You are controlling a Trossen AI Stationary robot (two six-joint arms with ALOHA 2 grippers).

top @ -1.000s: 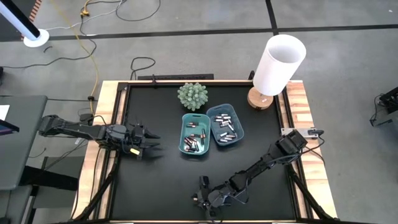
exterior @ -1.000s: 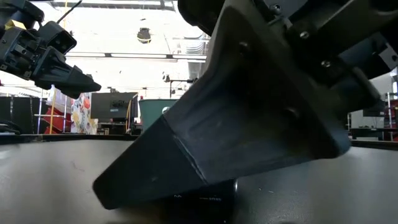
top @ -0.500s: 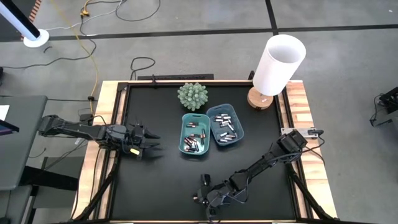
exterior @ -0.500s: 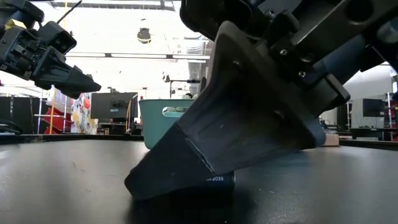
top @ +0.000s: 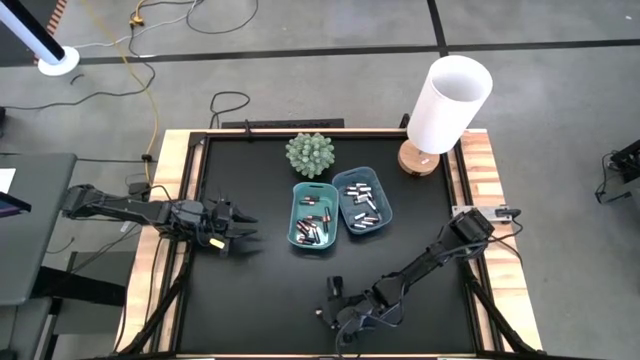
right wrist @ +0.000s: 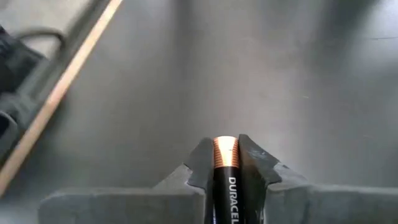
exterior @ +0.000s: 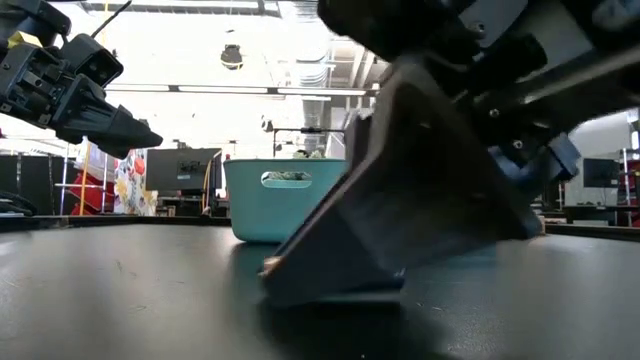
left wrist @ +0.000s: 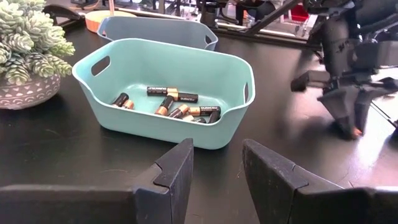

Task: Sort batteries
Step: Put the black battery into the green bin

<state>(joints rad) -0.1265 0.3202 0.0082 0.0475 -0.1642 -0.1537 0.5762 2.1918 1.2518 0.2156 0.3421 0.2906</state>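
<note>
A black, copper-capped Duracell battery point(right wrist: 225, 177) sits pinched lengthwise between the dark moulded fingers of my right end effector point(top: 333, 312), low over the near middle of the matte black worktop point(top: 260, 290), where a second ago those fingers stood wider around it on the surface. The glossy teal tray point(left wrist: 163, 99) with its dark, copper-ended batteries point(left wrist: 171, 106) lies well apart, while my left end effector point(top: 243, 234) hovers spread at the worktop's left side, unchanged.
</note>
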